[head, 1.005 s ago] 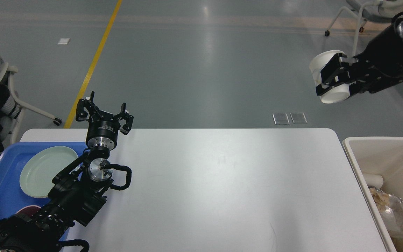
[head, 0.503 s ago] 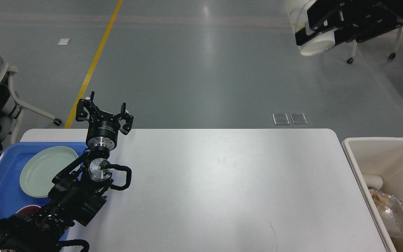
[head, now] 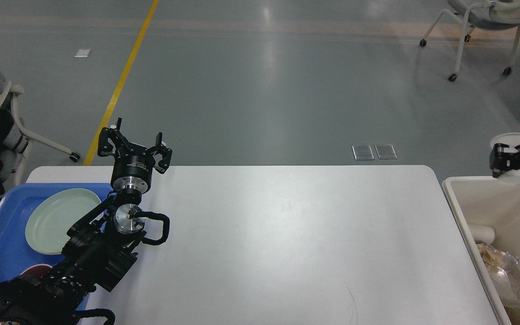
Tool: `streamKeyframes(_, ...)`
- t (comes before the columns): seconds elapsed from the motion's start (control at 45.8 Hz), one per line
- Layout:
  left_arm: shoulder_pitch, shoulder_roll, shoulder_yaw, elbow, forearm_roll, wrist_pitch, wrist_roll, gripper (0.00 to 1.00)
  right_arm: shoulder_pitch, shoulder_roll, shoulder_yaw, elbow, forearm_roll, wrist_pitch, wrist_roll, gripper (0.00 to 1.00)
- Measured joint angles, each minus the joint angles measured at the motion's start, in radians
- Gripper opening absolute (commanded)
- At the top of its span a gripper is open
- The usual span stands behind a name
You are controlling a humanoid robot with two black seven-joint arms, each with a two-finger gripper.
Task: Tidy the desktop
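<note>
The large white smooth bench (head: 287, 243) runs its long axis left to right across the frame. The left gripper (head: 134, 145) gapes empty at its upper-left corner. The right gripper (head: 506, 160), at the right edge over the beige plastic bin (head: 463, 212), clasps a white cup (head: 509, 141).

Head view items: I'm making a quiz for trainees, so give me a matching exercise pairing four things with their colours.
Things:
1. flat round plate
2. shallow plastic tray
3. deep rectangular bin
4. straight floor line

Colours:
A. yellow
B. beige
C. pale green
D. blue

Pairs: 1-C, 2-D, 3-B, 4-A
</note>
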Motion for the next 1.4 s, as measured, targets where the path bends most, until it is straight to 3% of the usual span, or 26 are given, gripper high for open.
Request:
streamKeyframes(0.153, 0.0, 0.0, 0.0, 0.0, 0.0, 0.0, 0.0, 1.0, -0.171, 0.0, -0.056, -0.085, 0.004, -0.143, 0.0, 0.69)
streamKeyframes(0.197, 0.0, 0.0, 0.0, 0.0, 0.0, 0.0, 0.0, 1.0, -0.214, 0.0, -0.062, -0.107, 0.008, -0.175, 0.0, 0.8)
streamKeyframes(0.24, 0.0, 0.0, 0.0, 0.0, 0.0, 0.0, 0.0, 1.0, -0.253, 0.0, -0.067, -0.126, 0.01, -0.202, 0.0, 1.0)
streamKeyframes(0.874, 0.0, 0.0, 0.0, 0.0, 0.0, 0.0, 0.0, 1.0, -0.282, 0.023, -0.055, -0.15, 0.028, -0.223, 0.0, 1.0)
streamKeyframes(1.027, 0.0, 0.0, 0.0, 0.0, 0.0, 0.0, 0.0, 1.0, -0.129, 0.025, -0.044, -0.024, 0.071, -0.176, 0.0, 1.0)
streamKeyframes(1.399, 0.0, 0.0, 0.0, 0.0, 0.0, 0.0, 0.0, 1.0, 0.355, 0.071, -0.034, 0.321, 0.276, 0.075, 0.0, 1.0)
